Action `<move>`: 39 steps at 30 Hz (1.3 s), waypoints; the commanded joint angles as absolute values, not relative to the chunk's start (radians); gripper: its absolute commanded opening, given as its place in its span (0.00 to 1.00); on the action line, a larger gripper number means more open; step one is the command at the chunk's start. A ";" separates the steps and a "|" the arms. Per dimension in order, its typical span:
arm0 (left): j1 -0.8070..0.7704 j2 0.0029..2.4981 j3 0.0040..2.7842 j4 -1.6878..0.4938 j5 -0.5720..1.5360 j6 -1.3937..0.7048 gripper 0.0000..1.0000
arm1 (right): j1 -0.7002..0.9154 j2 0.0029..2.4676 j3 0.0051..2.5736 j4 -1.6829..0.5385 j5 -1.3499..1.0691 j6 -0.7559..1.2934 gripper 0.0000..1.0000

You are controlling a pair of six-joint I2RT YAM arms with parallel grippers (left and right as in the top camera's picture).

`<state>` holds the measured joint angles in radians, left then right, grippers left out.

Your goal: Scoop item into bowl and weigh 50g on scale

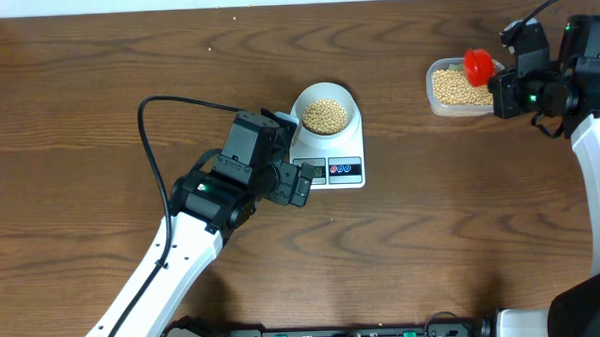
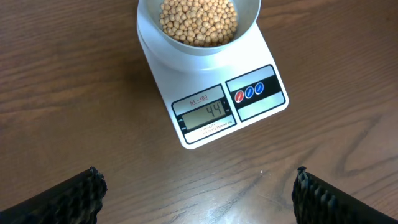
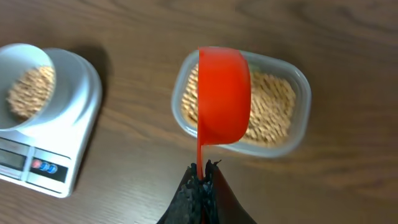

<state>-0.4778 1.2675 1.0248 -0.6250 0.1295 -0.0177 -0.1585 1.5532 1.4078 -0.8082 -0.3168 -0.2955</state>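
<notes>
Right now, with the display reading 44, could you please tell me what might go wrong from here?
Overshoot: the scale needs only a little more, so a full red scoop from the tub would likely pass 50.
Spills: beans must cross the table to reach the small bowl.
The open left gripper hovers near the scale's front edge; a bump could disturb the reading.

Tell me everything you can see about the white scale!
The scale is a flat white rectangle with rounded corners, and it looks like smooth plastic. It lies flat on the wooden table. Near its front edge a grey display shows 44. Beside that is a panel with three small round marks, one red and two blue. A white bowl of tan beans stands on its back part. Nothing else seems to touch it.
</notes>
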 commanded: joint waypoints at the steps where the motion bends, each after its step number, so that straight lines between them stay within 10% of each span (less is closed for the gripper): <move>1: -0.474 1.256 1.018 -0.628 0.139 0.000 0.98 | -0.171 1.558 1.390 -0.815 -0.210 -0.296 0.01; 39: -0.474 1.256 1.018 -0.628 0.139 0.000 0.98 | -0.245 1.857 1.372 -0.596 -0.596 -0.123 0.01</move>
<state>-0.4778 1.2675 1.0248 -0.6250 0.1299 -0.0177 -0.2073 1.8507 1.3777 -0.5980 -0.4767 -0.1375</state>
